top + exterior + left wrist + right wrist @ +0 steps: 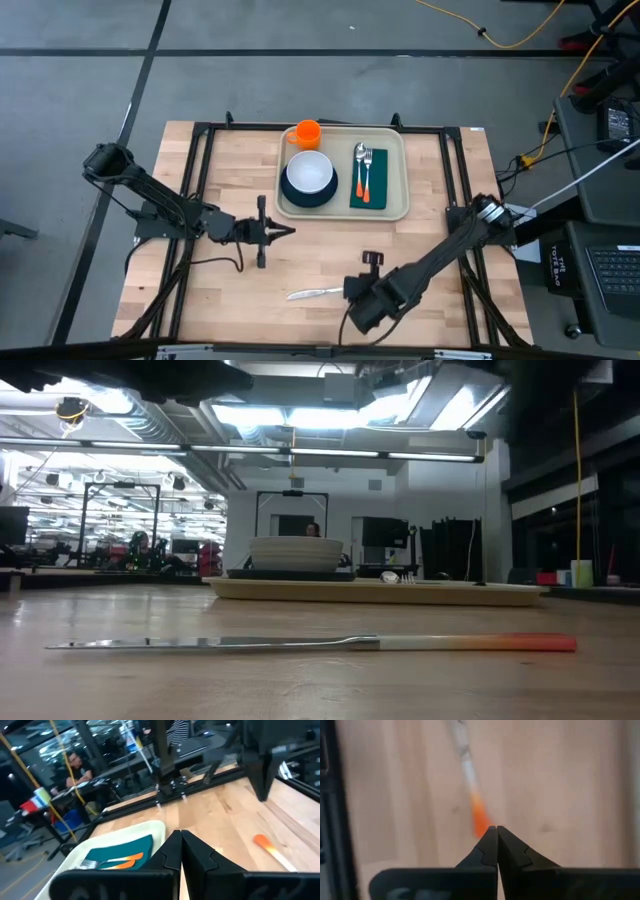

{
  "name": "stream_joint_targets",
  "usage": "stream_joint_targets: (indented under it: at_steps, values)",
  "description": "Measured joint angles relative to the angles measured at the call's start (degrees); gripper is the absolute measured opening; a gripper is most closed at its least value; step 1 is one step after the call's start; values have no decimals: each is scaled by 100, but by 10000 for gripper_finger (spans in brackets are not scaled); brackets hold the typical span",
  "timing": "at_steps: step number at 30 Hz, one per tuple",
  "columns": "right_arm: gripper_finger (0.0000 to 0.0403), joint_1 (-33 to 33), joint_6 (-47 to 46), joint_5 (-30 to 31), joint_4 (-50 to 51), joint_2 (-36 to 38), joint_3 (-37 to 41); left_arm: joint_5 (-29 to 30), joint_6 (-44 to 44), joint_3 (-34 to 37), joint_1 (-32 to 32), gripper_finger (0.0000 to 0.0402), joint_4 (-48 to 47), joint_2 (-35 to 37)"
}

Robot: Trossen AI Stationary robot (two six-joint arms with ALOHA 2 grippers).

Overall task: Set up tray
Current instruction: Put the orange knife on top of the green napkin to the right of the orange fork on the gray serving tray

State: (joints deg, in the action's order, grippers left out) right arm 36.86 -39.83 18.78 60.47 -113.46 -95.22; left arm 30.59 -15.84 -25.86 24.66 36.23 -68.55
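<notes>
Right gripper: jaws closed, tips pressed together, holding nothing. It hovers above the knife's orange handle end.

Knife: lies flat on the bare wood of the table, well apart from the tray and on its near side. Long axis runs roughly parallel to the tray's long edge; silver blade points toward the left arm's side, orange handle toward the right gripper.

Left gripper: jaws closed, empty, pointing rightward across the table, high above it. It is farther from the knife than the right gripper.

Tray: at the far middle of the table. Holds a white bowl on a dark plate, an orange cup at its far left corner, and a green napkin carrying a fork and spoon.

Judgement: the knife appears the only item outside the tray; the right arm is nearer, and its jaws must open before taking the handle.
</notes>
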Motion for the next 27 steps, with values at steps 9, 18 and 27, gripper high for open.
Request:
stream_joint_targets:
  at_steps: [9,18,27]
  values:
    - [1,-297,285,239,-1500,1353,1880,102,69,-37,254,1,-44,0]
    - [0,-371,148,165,-2766,2272,3458,161,818,-902,576,1,-1477,-756]
    - [0,-263,198,192,-2783,2259,3477,83,2014,-2905,1043,2,-4085,-2221]
